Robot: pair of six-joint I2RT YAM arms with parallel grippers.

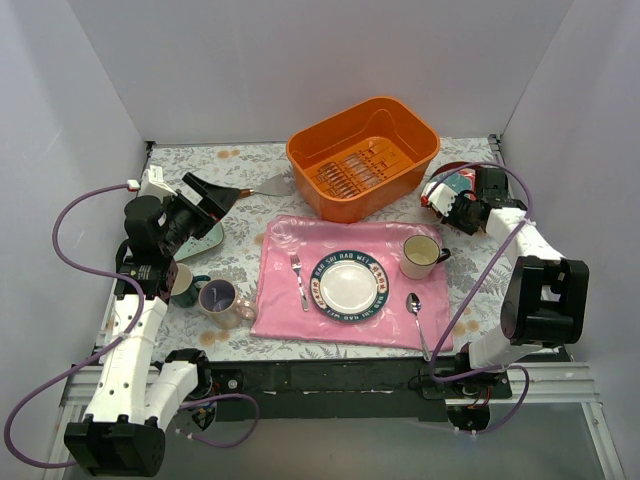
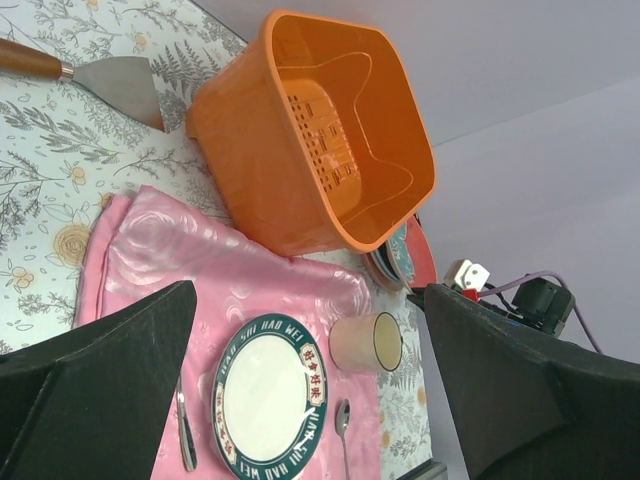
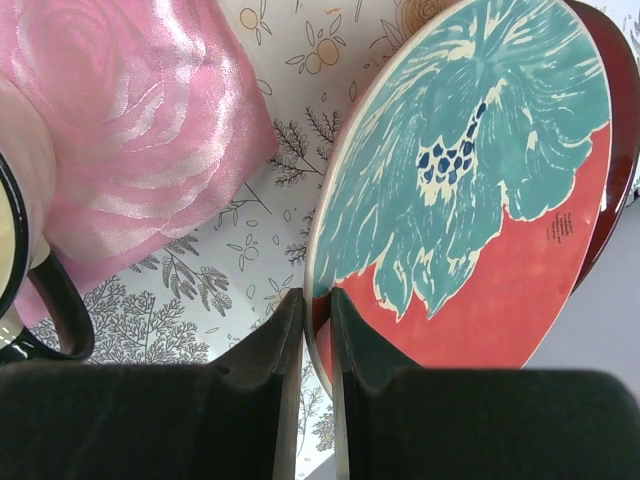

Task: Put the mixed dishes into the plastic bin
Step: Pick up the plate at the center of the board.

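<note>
While the plastic bin at the far edge holds nothing, right fingers pinch the teal floral plate by its rim; left fingers gape wide, empty.

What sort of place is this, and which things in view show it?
Most likely a robotics test cell dressed as a dining table: a left arm and right arm bolted at its near edge, plain white walls boxing it in, and a place setting of lettered plate, fork and spoon on a pink placemat.
</note>
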